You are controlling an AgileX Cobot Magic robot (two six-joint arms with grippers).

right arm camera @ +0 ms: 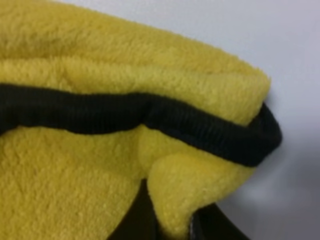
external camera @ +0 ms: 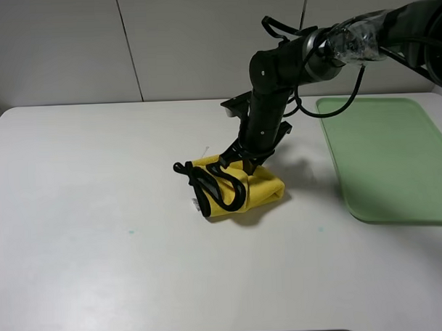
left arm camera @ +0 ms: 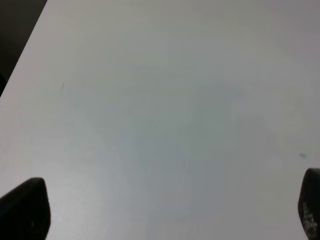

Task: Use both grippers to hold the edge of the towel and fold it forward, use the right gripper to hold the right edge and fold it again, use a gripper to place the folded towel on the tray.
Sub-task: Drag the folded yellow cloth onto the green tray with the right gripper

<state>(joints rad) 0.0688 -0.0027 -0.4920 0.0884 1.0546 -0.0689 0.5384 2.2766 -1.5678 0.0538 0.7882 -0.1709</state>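
Pinching a fold of the towel (external camera: 240, 186) between its narrowed fingers, the right gripper (external camera: 244, 163) stands over the bunched yellow cloth, whose black edge (right arm camera: 150, 117) curls along its top. The towel lies on the table (external camera: 99, 213), near the tray (external camera: 395, 159) but apart from it. The left gripper (left arm camera: 165, 210) hangs wide above bare table, holding nothing.

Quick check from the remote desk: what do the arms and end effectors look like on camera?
The right arm is glossy black with bulky rounded joints, clear shiny plastic wrap round its upper link, and looping black cables. The left end effector shows only two matte black fingertips.
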